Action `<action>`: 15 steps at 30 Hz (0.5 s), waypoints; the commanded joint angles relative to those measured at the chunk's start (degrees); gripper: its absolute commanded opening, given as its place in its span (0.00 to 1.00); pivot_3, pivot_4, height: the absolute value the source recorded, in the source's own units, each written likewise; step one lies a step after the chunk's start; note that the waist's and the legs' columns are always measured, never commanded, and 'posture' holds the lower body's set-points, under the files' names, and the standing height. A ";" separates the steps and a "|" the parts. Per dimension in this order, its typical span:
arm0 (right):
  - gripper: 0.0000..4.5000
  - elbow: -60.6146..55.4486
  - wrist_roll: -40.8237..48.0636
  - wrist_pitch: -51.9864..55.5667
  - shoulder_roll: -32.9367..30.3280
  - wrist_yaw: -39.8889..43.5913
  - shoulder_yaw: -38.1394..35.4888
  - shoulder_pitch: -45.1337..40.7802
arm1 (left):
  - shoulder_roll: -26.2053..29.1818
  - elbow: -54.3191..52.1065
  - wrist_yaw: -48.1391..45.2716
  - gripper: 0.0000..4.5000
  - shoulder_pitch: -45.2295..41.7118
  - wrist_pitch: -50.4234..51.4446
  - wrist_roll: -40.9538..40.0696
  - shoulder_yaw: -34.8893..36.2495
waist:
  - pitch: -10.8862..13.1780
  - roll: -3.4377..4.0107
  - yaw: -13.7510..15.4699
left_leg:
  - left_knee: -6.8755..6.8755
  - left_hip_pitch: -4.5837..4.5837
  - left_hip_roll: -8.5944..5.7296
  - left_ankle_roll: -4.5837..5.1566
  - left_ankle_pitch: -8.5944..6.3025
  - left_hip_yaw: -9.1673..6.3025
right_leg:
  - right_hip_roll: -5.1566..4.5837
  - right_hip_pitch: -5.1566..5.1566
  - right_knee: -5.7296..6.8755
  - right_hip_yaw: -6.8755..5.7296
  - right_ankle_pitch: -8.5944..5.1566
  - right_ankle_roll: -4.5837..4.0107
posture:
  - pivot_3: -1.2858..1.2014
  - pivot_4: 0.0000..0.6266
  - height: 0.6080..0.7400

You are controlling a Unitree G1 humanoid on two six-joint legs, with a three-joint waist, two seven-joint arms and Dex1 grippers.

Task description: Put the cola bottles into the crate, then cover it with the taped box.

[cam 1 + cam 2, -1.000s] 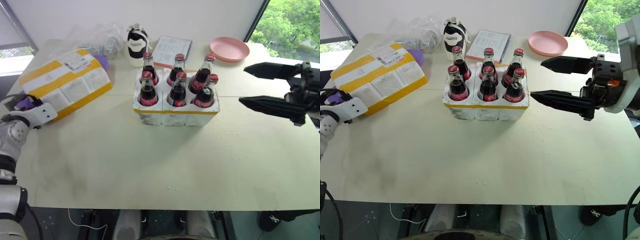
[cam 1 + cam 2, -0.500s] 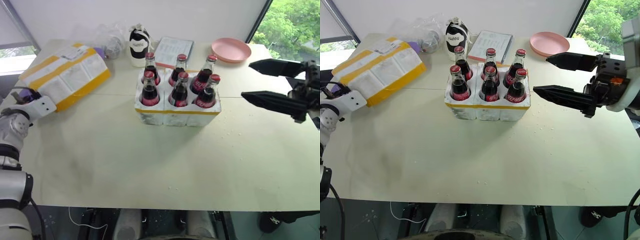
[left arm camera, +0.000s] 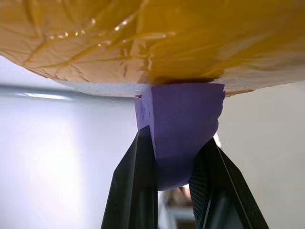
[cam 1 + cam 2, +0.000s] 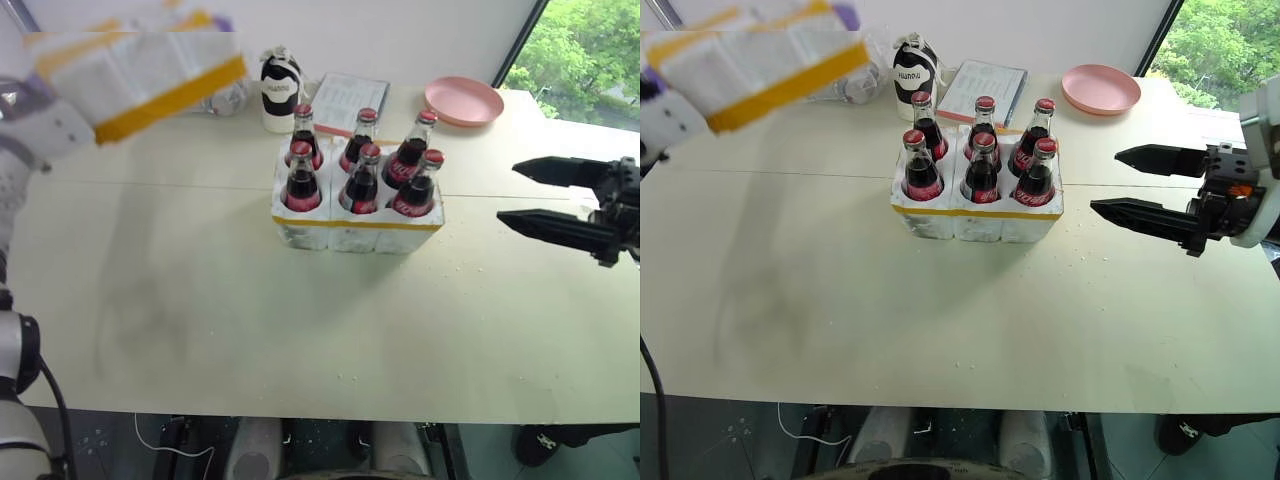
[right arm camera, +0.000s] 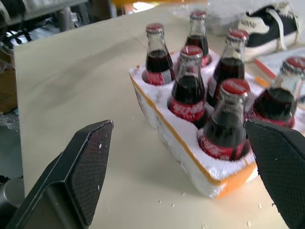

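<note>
Six cola bottles (image 4: 358,180) with red caps stand in the wells of the white crate (image 4: 355,233) at mid-table. The taped box (image 4: 140,65), white foam with yellow bands, hangs tilted in the air at the far left, clear of the table. My left gripper (image 3: 177,143) is shut on a purple tab (image 3: 183,114) fixed to the box's edge. To the right of the crate my right gripper (image 4: 508,192) hovers open, level with the bottles and apart from them, fingers pointing at the crate.
Behind the crate stand a black-and-white drawstring pouch with a white label (image 4: 277,90), a printed sheet (image 4: 343,100) and a pink plate (image 4: 461,100). A clear plastic bag (image 4: 855,85) lies at the back left. The table's right edge runs under my right gripper.
My left arm has lifted the taped box off the table and swung it up at the left. My right gripper has drawn back a little to the right, still open.
</note>
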 commanded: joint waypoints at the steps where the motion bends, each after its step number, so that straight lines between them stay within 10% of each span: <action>1: 1.00 -0.54 -1.27 -2.24 0.31 0.68 -3.24 1.30 | -0.47 -9.05 -6.79 0.10 -2.58 -0.56 -5.19 2.89 | 0.00 0.01 -0.09 | 0.00 0.00 0.00 -0.04 0.02 0.02 | 0.00 0.00 0.00 0.00 0.00 0.01 | 0.52 0.24 1.00; 15: 1.00 -0.77 -2.88 -4.79 3.16 -1.19 -3.07 3.63 | -11.39 -45.88 -28.36 0.10 1.83 8.91 -8.12 -1.06 | 0.00 0.02 -0.18 | 0.04 0.09 -0.02 -0.22 0.15 0.02 | 0.09 0.10 -0.01 0.01 0.01 0.07 | 0.52 0.24 1.00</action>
